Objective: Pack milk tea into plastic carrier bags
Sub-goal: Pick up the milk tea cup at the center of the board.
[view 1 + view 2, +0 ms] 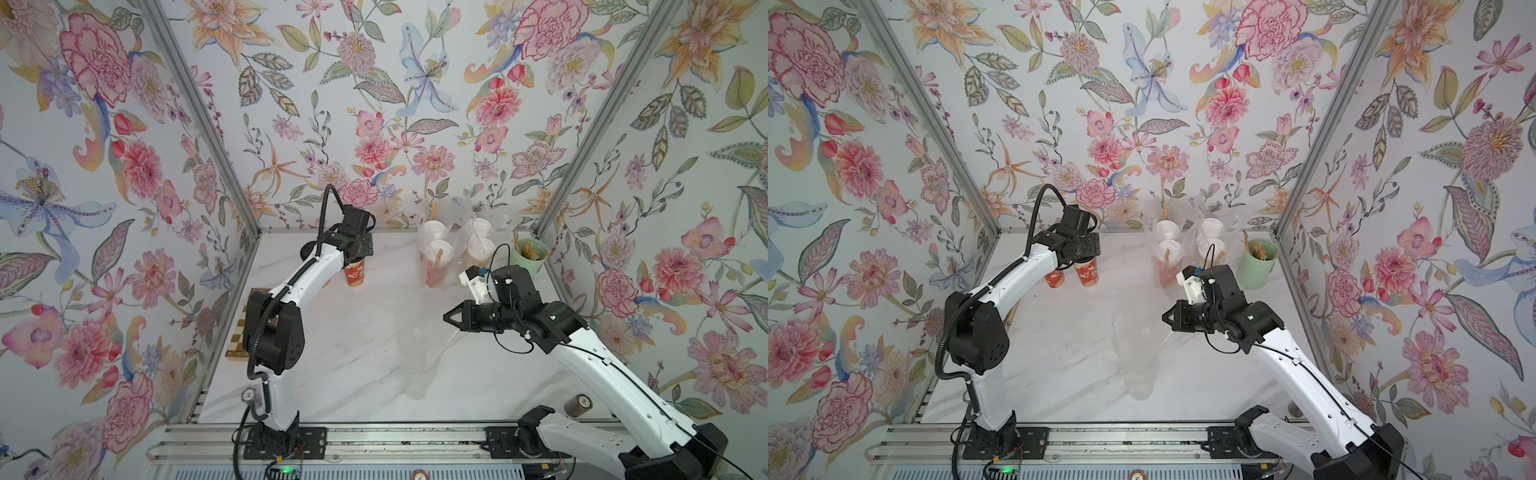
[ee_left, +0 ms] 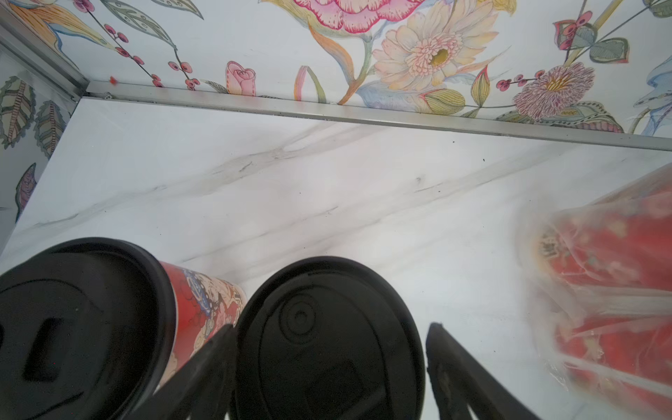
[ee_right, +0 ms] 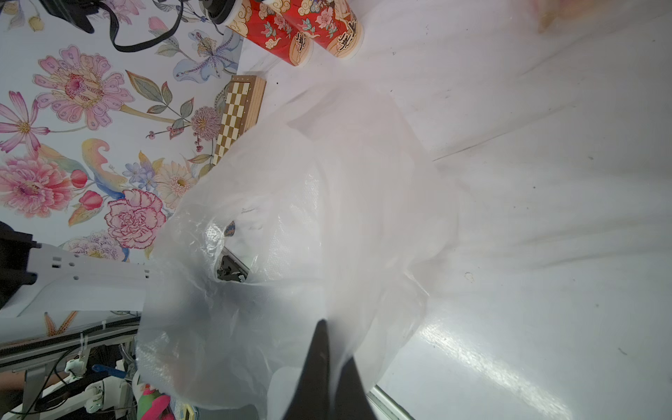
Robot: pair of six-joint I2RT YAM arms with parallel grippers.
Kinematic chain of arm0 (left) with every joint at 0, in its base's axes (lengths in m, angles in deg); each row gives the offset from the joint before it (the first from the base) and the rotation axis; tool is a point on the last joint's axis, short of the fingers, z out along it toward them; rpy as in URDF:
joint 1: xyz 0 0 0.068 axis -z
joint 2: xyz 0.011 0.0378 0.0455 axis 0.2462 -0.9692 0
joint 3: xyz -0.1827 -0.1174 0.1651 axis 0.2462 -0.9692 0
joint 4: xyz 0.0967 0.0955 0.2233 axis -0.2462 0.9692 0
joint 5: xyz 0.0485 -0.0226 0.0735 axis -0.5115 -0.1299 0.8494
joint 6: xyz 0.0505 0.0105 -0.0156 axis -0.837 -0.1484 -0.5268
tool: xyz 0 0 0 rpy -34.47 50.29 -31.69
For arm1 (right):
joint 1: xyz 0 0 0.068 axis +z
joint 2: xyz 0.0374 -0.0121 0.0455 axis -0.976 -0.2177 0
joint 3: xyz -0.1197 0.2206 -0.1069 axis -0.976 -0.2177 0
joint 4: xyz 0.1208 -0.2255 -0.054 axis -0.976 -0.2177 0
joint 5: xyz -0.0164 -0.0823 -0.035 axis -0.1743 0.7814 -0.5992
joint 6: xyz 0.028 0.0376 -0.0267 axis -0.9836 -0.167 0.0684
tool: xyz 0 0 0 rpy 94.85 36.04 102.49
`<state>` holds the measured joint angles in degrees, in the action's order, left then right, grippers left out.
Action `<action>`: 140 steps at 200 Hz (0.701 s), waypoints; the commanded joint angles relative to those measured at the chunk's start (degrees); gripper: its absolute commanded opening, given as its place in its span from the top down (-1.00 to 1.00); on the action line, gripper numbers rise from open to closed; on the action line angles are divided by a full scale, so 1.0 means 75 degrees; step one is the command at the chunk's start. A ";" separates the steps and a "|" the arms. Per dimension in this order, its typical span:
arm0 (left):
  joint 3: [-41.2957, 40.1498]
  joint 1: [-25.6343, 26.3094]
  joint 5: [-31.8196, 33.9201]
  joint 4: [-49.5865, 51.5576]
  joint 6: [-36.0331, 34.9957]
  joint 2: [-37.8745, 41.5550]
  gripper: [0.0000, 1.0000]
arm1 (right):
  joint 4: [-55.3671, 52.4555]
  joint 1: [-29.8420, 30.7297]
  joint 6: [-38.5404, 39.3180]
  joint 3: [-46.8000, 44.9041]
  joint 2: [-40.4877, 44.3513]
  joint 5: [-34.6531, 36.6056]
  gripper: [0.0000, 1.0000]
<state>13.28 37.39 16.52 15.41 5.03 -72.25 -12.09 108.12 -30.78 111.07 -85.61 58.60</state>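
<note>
- Status from our side: two tall red printed paper cups with black domed lids (image 1: 1086,272) stand side by side at the far left of the white marble-look table (image 1: 332,374), just about touching.
- Our left gripper (image 2: 331,327) sits over the cup nearer the middle, jaws spread wide with one on each side of its black lid (image 2: 309,363). We'd call that released, not a grip yet.
- Our right gripper (image 3: 322,323) has its jaws clenched on a thin transparent plastic carrier bag (image 3: 291,225), pinching the film. The bag sags limp onto the table mid-scene, well apart from those two cups.
- At the back, two more clear plastic bags (image 1: 434,272) already hold white-lidded cups (image 1: 478,228), beside a mint-green cup of brown sticks (image 1: 528,253).
- Handling guess: the paper wall is soft and would dent under a hard squeeze, and the lid could pop off. We'd grab the body just under the lid rim, where it's stiffest and the taper stops it sliding down. Keep it upright.
- The bag is floppy, slippery and near weightless, so its mouth probably won't stay open from one pinch alone.
</note>
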 commanded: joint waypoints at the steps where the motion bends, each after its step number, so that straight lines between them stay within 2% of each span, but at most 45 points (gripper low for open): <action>1: -0.0137 -0.0061 0.0299 0.0100 0.0112 -0.0142 -0.66 | 0.0043 0.0044 -0.0061 0.0039 0.0069 0.0053 1.00; 82: -0.0166 -0.0049 0.0249 0.0105 0.0104 -0.0168 -0.58 | 0.0042 0.0044 -0.0068 0.0027 0.0061 0.0040 1.00; 116: -0.0255 -0.0044 0.0220 0.0068 0.0109 -0.0239 -0.49 | 0.0050 0.0044 -0.0070 0.0039 0.0041 0.0053 1.00; 140: -0.0278 -0.0036 0.0248 0.0094 0.0114 -0.0296 -0.53 | 0.0044 0.0044 -0.0059 0.0036 0.0031 0.0053 1.00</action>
<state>12.49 37.39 17.52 15.17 5.23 -72.64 -12.09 108.12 -30.80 111.07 -85.61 58.60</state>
